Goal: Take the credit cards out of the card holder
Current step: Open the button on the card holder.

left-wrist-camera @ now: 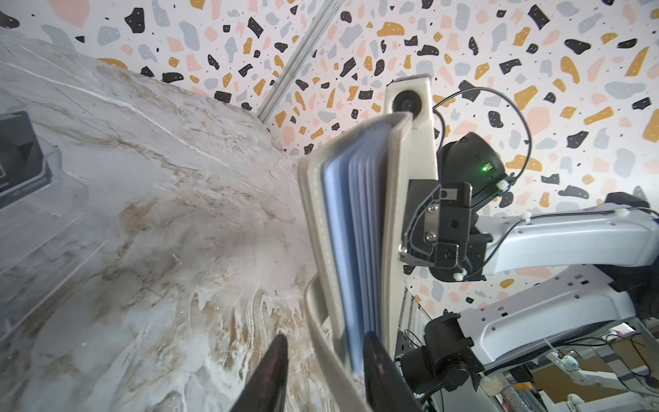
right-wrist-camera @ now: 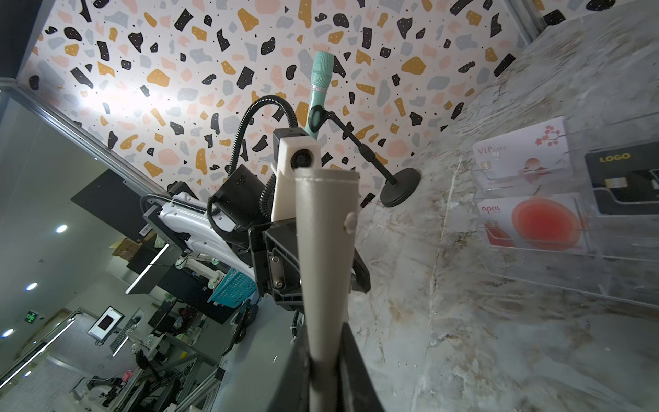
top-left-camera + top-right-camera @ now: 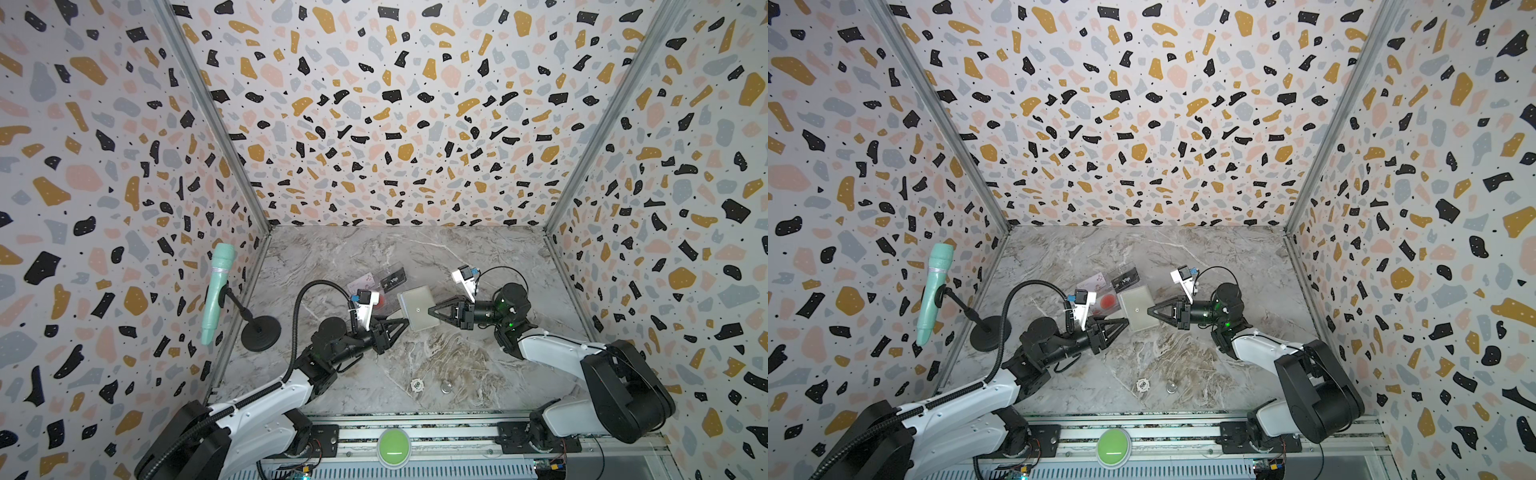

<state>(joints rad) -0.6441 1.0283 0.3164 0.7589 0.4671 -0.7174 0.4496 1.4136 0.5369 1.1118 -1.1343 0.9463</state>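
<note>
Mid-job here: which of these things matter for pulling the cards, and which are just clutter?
Job: card holder, in the right claw; red-circle card, black VIP card, pinkish card, all in the clear tray.
Lying about: microphone on stand, poker chip, small metal disc, green button.

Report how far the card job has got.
Done: the pink-white card, the red-circle card and the black card lie in the clear tray. In hand: the right gripper is shut on the card holder, held on edge; the left gripper has its jaws apart around the open edge. Left: the blue sleeves show only edge-on, so I cannot tell whether a card remains inside.
</note>
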